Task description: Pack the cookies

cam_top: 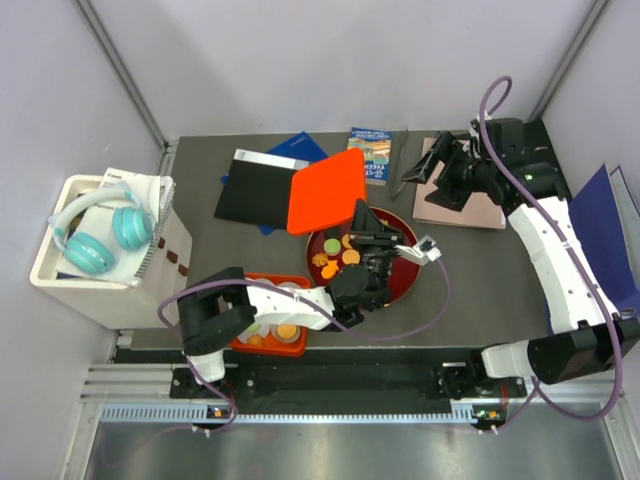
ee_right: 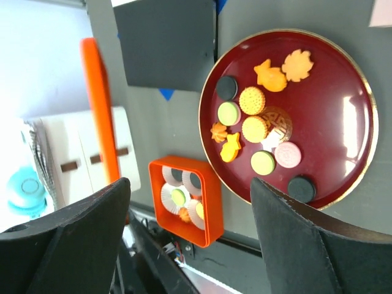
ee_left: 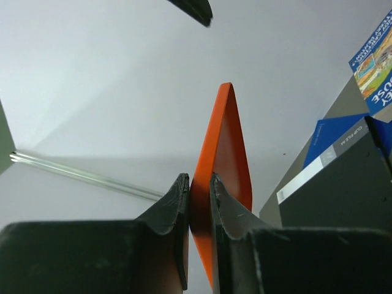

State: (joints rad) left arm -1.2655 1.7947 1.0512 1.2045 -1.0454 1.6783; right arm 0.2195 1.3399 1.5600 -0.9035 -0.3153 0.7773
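Observation:
The cookies lie on a dark red round plate (ee_right: pixel 349 86): black (ee_right: pixel 226 87), green (ee_right: pixel 228 113), yellow (ee_right: pixel 252 100) and pink (ee_right: pixel 287 154) discs and orange leaf shapes (ee_right: pixel 297 64). Some more sit in white paper cups inside an orange square box (ee_right: pixel 214 202) at the table's near edge (cam_top: pixel 270 318). My left gripper (ee_left: pixel 199 184) is shut on the edge of the flat orange lid (ee_left: pixel 223 159) and holds it tilted above the plate's far left (cam_top: pixel 325 190). My right gripper (ee_right: pixel 190 182) is open and empty, high at the back right (cam_top: pixel 440 178).
A black folder (cam_top: pixel 255 187) on blue books, a booklet (cam_top: pixel 371 152), a pen (cam_top: pixel 410 175) and a pink pad (cam_top: pixel 455 205) lie at the back. A white box with teal headphones (cam_top: pixel 95 235) stands at the left. A blue sheet (cam_top: pixel 600 230) hangs at the right.

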